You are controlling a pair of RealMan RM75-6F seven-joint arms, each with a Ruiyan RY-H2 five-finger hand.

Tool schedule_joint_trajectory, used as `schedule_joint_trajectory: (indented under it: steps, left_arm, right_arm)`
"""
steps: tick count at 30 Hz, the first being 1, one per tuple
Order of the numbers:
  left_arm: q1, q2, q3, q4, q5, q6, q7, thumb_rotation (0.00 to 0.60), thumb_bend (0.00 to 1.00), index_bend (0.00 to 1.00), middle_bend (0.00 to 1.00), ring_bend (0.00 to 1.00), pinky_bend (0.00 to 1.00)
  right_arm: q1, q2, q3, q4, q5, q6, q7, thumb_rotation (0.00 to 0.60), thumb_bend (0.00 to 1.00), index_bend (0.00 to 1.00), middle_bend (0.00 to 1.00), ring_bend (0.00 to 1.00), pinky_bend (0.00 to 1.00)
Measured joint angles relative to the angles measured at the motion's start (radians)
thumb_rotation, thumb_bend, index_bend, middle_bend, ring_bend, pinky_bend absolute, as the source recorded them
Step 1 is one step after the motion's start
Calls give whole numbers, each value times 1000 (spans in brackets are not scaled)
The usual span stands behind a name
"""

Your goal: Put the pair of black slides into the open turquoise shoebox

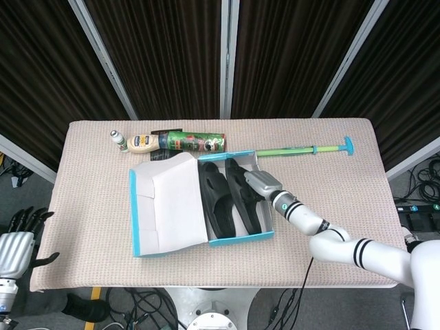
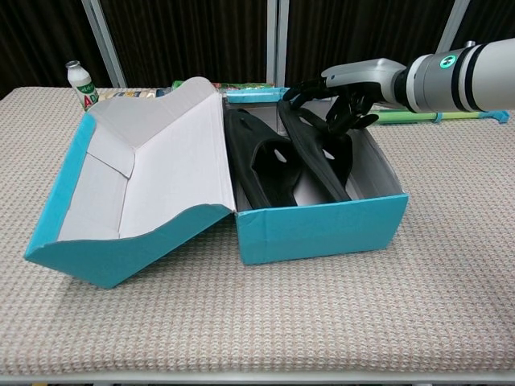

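Chest view is showing both black slides point(image 2: 286, 157) sitting inside the turquoise shoebox point(image 2: 322, 225), your right hand point(image 2: 338, 100) pressing on one with fingers curled, gripping nothing, so you're basically seating it, then lifting clear.
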Motion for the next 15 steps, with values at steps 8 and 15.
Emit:
schedule_joint_trajectory:
  steps: [8,15]
  left_arm:
    - [0,-2,0,3,0,0,-1,600,30,173,96,11,16]
    - [2,-3,0,4,2,5,-4,600,30,173,96,11,16]
  right_arm:
    - [24,-31,-40,31,76,3,-68,600,577,0,74,631,964]
    - [-14,24,-24,-70,34,80,-61,600,450,0,35,631,964]
